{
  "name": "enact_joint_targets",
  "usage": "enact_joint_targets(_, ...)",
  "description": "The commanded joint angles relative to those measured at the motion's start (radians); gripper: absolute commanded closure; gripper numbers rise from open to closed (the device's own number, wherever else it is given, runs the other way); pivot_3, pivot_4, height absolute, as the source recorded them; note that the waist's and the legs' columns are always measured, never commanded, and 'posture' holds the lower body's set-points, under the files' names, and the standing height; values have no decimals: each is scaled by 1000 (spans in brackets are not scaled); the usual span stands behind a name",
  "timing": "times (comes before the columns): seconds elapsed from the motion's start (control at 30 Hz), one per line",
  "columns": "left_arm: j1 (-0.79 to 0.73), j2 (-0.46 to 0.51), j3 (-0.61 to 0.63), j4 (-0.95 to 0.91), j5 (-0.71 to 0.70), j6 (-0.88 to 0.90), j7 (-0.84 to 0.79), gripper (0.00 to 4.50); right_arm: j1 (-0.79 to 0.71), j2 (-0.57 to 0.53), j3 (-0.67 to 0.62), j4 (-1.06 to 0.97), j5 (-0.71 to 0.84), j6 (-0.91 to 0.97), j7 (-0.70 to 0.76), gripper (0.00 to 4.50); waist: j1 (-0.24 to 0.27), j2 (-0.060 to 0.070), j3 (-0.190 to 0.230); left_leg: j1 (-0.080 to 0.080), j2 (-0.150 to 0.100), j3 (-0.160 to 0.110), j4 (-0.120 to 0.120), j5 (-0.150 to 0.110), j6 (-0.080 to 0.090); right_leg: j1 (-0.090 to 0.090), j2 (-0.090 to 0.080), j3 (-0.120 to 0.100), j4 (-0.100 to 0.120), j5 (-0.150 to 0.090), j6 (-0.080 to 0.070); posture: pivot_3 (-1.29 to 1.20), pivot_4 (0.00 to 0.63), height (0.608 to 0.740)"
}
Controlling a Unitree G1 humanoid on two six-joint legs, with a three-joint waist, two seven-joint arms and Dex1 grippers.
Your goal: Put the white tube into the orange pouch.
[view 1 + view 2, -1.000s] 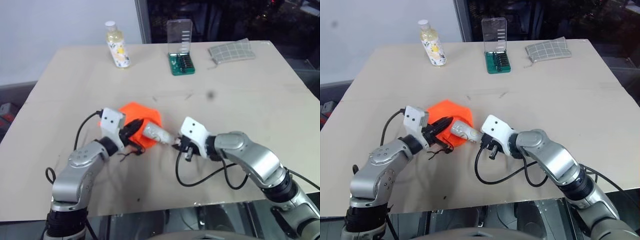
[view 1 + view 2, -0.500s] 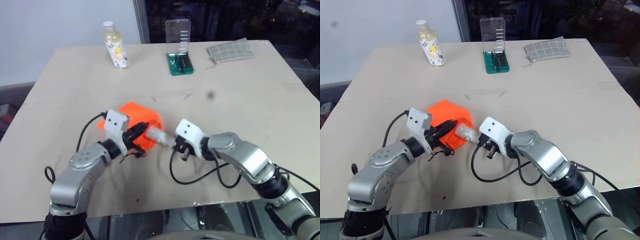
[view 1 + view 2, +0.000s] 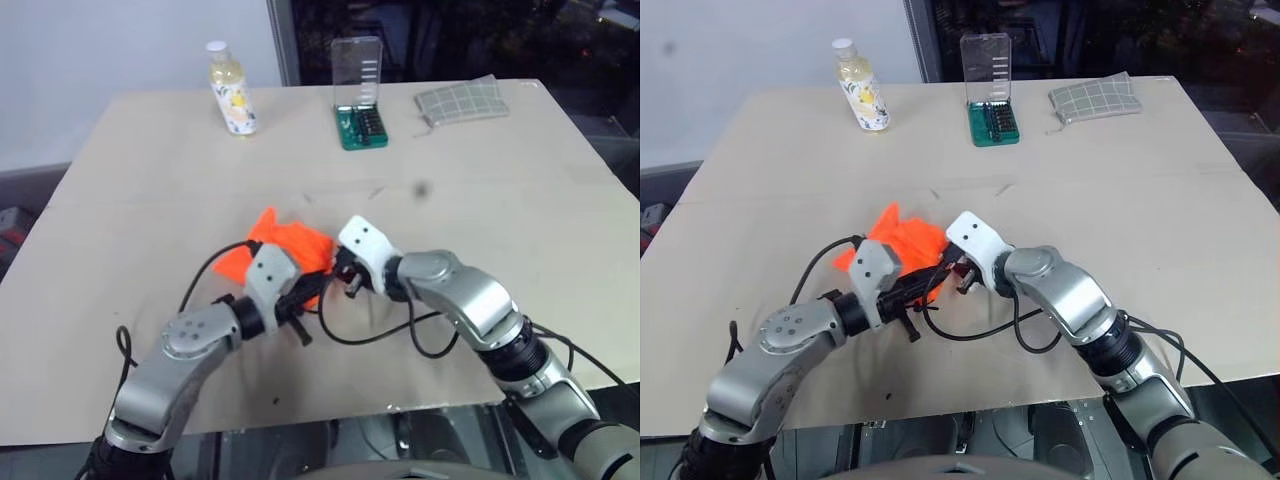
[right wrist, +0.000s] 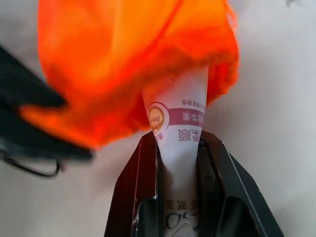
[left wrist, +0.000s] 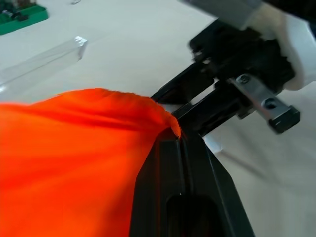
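Note:
The orange pouch [image 3: 287, 246] lies crumpled at the middle of the table. My left gripper [image 3: 306, 291] is shut on its near edge, and the left wrist view shows the orange cloth [image 5: 69, 148] pinched at the fingertips [image 5: 173, 143]. My right gripper [image 4: 177, 143] is shut on the white tube [image 4: 178, 123]. The tube's far end sits inside the mouth of the pouch [image 4: 128, 59], and its printed body shows between the fingers. The two grippers meet at the pouch's right side, with the right gripper [image 3: 958, 272] pointing left into it.
At the table's far side stand a white-capped bottle of yellowish liquid [image 3: 229, 90], a green bit case [image 3: 360, 125] with its clear lid raised, and a grey checked cloth pouch [image 3: 462, 100]. Black cables loop on the table [image 3: 520, 200] near both wrists.
My left gripper has pulled right and back, bunching the pouch up. The right gripper has pushed forward and left, and the tube has gone further into the pouch mouth.

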Motion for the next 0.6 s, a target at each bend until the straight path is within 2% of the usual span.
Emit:
enact_joint_targets(0.03,2,-1,9,-33,26,-42,17,4500,-13,-63,30,-63,2,1,49,3903,1,0,0,0,0,0,0,0,0,0,0,0,0,0,0,0,150,740)
enact_joint_targets(0.13,-1,-13,31,-19,42,-62,39,4500,5,-146,68,-108,14,21,95,3903,3,0,0,-1,0,0,0,0,0,0,-1,-1,-1,0,0,0,150,740)
enact_joint_targets(0.23,-5,-17,28,-9,53,-82,42,4500,-3,-162,80,-117,17,26,109,3903,1,0,0,-1,0,0,0,0,0,0,-1,0,-1,0,0,0,150,740)
enact_joint_targets(0.37,-16,-21,-13,-7,72,-103,28,4500,-42,-86,43,-53,-2,0,68,3903,-2,0,0,0,0,0,0,0,0,0,0,0,0,0,0,0,150,740)
enact_joint_targets(0.6,-49,-16,-76,19,97,-130,-13,4500,-87,-44,58,23,-49,-84,55,3903,2,0,0,-1,0,0,0,0,0,0,0,0,0,0,0,0,150,740)
